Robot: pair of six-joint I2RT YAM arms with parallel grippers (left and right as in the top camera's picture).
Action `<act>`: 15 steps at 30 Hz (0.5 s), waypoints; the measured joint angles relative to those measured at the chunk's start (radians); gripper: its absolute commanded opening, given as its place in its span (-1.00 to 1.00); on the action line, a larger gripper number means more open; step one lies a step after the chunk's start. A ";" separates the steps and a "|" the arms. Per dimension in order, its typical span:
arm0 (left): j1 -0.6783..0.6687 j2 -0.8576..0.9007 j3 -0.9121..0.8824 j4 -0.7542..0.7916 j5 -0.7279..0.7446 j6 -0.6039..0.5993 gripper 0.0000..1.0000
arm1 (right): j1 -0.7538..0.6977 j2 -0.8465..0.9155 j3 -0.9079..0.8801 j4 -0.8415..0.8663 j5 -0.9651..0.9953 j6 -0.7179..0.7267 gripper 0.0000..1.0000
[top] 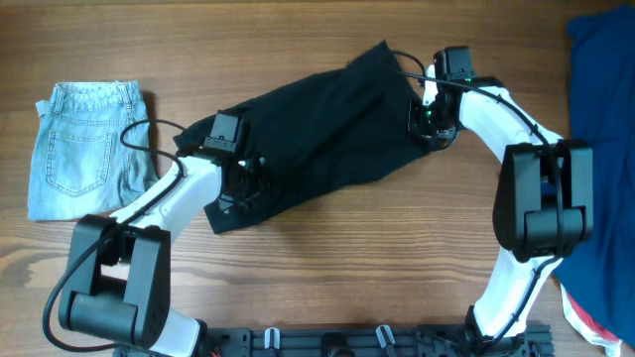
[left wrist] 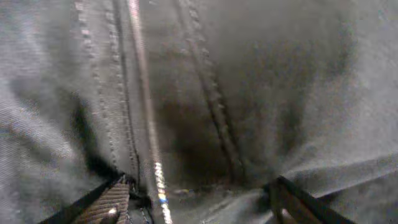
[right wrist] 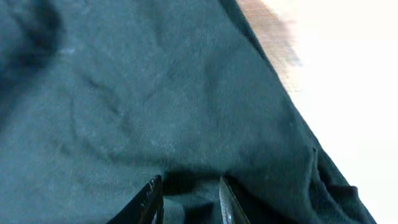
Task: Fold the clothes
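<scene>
Your left fingers point(left wrist: 106, 205) sit wide apart on the clothes point(top: 317, 129) at the near-left end. Your right fingers point(right wrist: 151, 200) are narrow, pinching a fold at the far-right end. Clothes lie diagonally mid-counter point(top: 327, 278).

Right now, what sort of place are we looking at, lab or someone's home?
Likely a robot lab bench for cloth handling, not a home. The left arm and right arm stand on one rail at the wooden table's near edge. Clothes lie on it: black garment, denim shorts, blue fabric.
</scene>
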State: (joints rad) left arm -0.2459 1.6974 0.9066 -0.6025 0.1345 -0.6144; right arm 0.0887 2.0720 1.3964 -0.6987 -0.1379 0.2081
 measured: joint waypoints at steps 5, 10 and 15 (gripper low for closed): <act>0.018 -0.001 0.000 0.021 -0.005 0.000 0.57 | 0.000 -0.006 0.003 -0.130 0.054 0.050 -0.60; 0.076 0.000 -0.013 0.110 -0.022 -0.001 0.61 | -0.008 -0.008 0.002 -0.277 0.084 0.113 -0.60; 0.134 0.008 0.001 0.157 0.008 0.024 0.64 | -0.013 -0.003 -0.009 -0.379 0.091 0.155 -0.58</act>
State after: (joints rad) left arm -0.1116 1.7058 0.9077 -0.4458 0.1425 -0.5903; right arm 0.0757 2.0686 1.3872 -1.0775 -0.0471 0.3634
